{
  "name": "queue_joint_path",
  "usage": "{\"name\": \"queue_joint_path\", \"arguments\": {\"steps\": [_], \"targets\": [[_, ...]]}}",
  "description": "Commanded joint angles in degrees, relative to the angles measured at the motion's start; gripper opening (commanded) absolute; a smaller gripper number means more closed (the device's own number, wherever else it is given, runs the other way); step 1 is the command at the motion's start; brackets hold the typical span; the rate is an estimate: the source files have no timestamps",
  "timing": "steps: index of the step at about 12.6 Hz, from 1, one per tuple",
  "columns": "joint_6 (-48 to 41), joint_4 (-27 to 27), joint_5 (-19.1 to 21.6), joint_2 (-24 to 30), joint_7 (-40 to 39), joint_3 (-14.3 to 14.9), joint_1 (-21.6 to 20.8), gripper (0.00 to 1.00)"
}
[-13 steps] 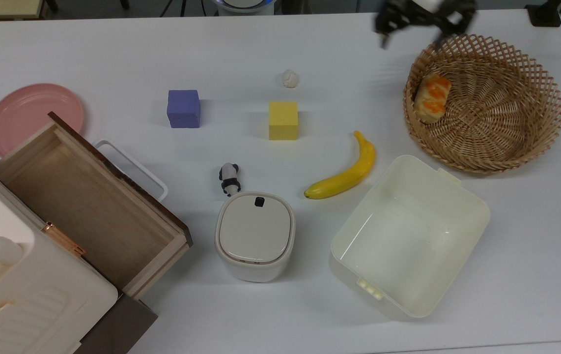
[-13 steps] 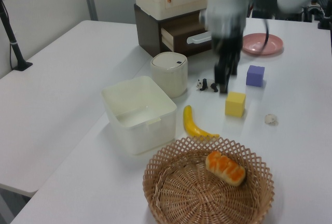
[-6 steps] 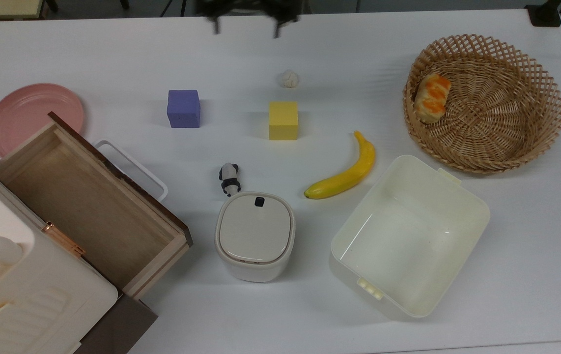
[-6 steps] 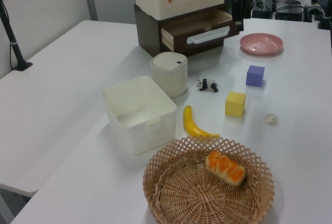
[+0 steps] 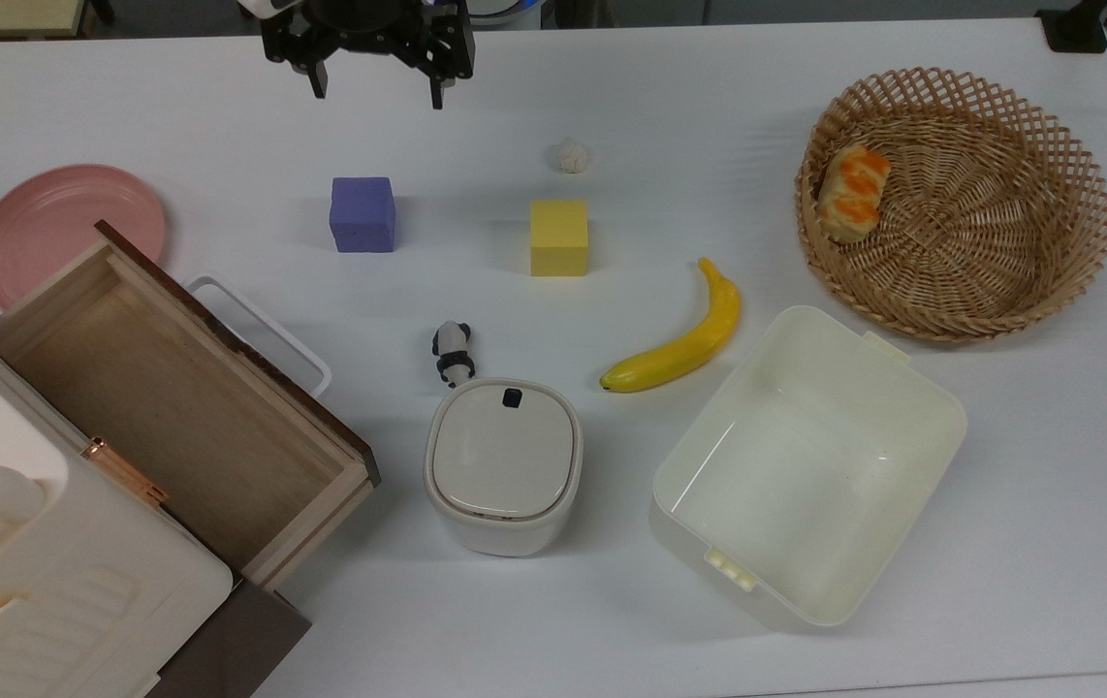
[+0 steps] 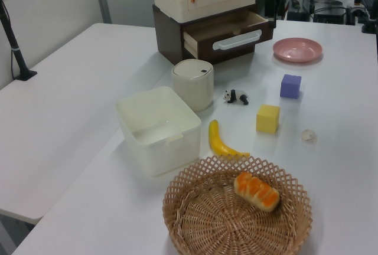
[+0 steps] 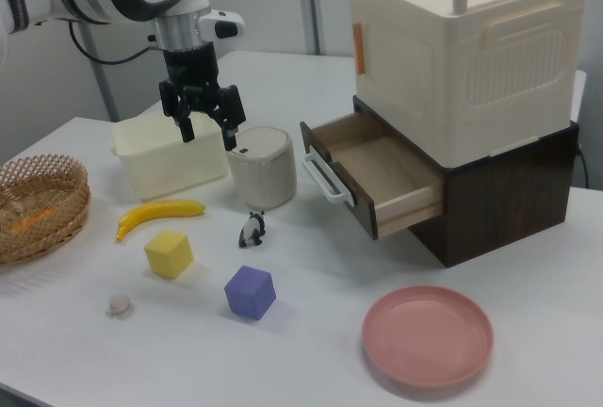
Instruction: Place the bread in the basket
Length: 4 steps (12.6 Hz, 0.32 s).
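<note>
So the bread (image 5: 852, 193) is already lying inside the basket (image 5: 1048, 145), tucked against the rim on the top view's left, over in the surface's (image 5: 709, 97) far corner on the top view's right. The end effector (image 5: 371, 82) hangs released with nothing between its fingers, up by the far edge, well apart from the basket. Looks to me like the job's basically done. Best move now is just keeping high and clear of the purple cube (image 5: 362, 214), no reason to go back near that basket.

banana (image 5: 679, 345) beside cream tub (image 5: 806, 465) | purple cube (image 5: 362, 214) | pink plate (image 5: 59, 229) | drawer (image 5: 166, 402) open
</note>
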<state>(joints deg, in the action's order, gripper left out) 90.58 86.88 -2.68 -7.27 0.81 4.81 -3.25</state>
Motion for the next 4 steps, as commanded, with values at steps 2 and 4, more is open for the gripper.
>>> {"name": "queue_joint_path", "arguments": {"steps": [2, 4], "targets": [[-0.1, 0.6, 0.4, 1.7, 3.0, -0.2, 0.0, 1.00], [0.1, 0.9, 0.7, 1.7, 3.0, -0.3, -0.1, 1.00]]}}
